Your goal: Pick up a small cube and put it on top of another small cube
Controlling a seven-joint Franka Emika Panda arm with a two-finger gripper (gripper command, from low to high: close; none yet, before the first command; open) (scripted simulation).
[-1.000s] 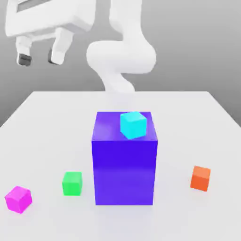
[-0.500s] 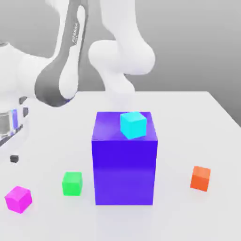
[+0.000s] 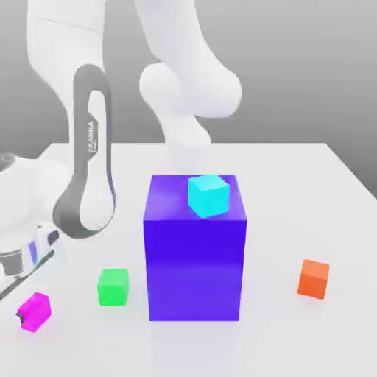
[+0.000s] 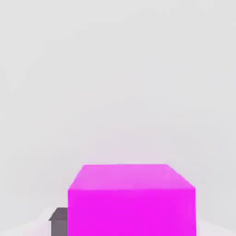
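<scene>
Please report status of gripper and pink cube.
Fingers shut on pink cube. Cube low at table. Green cube close by, not touching.

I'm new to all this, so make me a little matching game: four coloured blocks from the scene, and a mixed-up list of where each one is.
Blocks
1. magenta cube
2. cyan cube
3. orange cube
4. green cube

Places
A. on top of the big blue-violet block
B. on the table, nearest the exterior view's right edge
C. at the gripper's fingers
D. on the table, between the magenta cube and the big block

Pairs: 1-C, 2-A, 3-B, 4-D
</scene>
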